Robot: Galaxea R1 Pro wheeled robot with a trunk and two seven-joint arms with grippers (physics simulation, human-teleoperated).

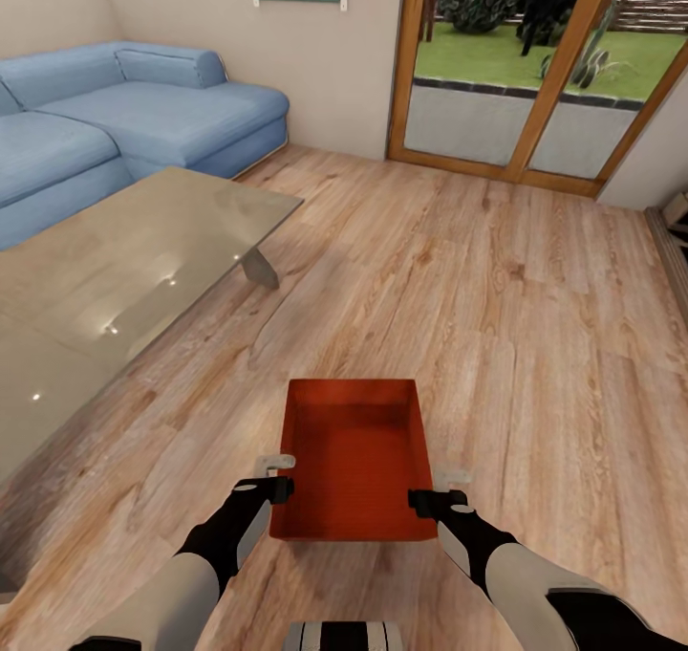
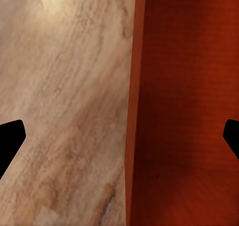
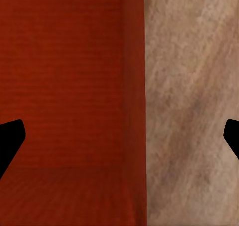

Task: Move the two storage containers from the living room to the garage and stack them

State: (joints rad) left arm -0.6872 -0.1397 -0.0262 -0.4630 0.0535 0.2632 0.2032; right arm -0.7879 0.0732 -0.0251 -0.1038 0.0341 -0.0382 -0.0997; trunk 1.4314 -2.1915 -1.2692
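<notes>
storage container | left end effector, right end effector straddling side walls

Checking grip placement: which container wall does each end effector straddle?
Left end effector straddles the orange-red storage container's left wall; right end effector its right wall.

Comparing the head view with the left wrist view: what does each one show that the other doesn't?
Head view alone: the blue sofa, glass table, glass doors, both arms, and the whole container with the left gripper and right gripper at its two long walls. Left wrist view alone: a close look down the left wall's rim, one fingertip outside it and one inside. Both: the container and wood floor.
</notes>
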